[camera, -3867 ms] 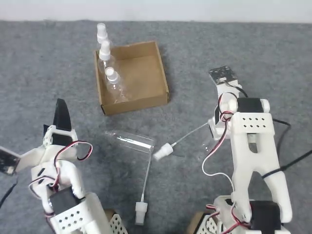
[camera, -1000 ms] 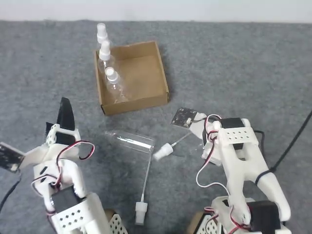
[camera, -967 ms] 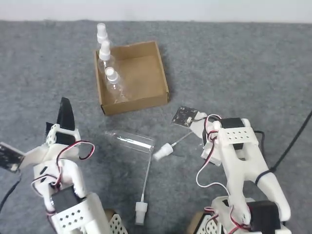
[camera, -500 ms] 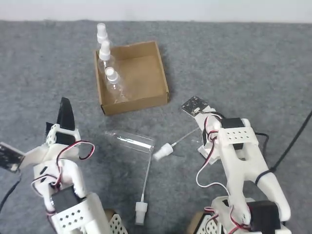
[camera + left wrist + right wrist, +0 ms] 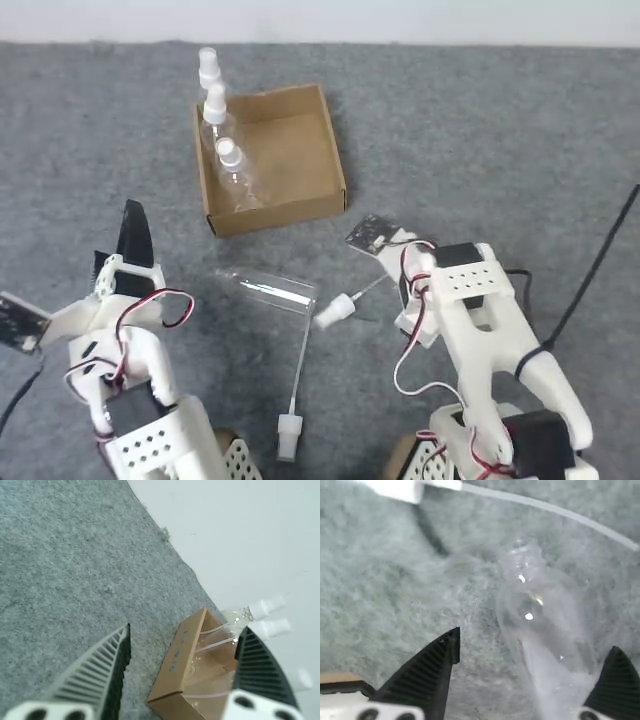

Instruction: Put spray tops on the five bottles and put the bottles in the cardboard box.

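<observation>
While three capped bottles point(image 5: 228, 165) lean packed inside the box point(image 5: 300, 150) at eleven o'clock, the right tool point(image 5: 535, 640) hangs released, jaws spread either side of a bare bottle point(image 5: 545, 620) lying on the grey desk point(image 5: 520, 120) at four o'clock, seemingly lined up to grip it for capping. A loose top point(image 5: 335, 311) lies near, at the bottle's nine o'clock, tube trailing. A second bare bottle point(image 5: 270, 290) and second top point(image 5: 289, 436) lie at centre and six o'clock. The left tool point(image 5: 185, 629), also released, rests at eight o'clock, facing the box.
</observation>
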`<move>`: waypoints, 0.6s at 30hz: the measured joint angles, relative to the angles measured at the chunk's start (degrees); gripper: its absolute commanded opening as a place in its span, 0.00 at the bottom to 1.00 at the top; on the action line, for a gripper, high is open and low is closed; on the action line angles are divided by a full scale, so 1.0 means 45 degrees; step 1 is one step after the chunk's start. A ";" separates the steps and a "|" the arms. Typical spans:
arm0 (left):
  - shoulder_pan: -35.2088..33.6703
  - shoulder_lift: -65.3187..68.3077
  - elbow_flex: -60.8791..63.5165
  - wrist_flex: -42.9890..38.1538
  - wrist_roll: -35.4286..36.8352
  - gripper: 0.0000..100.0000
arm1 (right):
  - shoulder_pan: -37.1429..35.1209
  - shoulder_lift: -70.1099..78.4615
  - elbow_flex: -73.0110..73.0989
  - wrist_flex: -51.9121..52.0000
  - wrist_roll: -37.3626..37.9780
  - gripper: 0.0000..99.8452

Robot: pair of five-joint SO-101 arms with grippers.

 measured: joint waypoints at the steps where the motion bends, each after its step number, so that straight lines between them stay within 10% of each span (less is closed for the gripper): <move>1: 0.0000 0.0000 0.0000 0.0000 0.0000 0.32 | 0.0000 0.0000 0.0000 0.0000 0.0254 0.38; 18: 0.0000 0.0000 0.0000 0.0000 0.0000 0.32 | 0.0000 0.0000 0.0000 0.0000 0.4337 0.30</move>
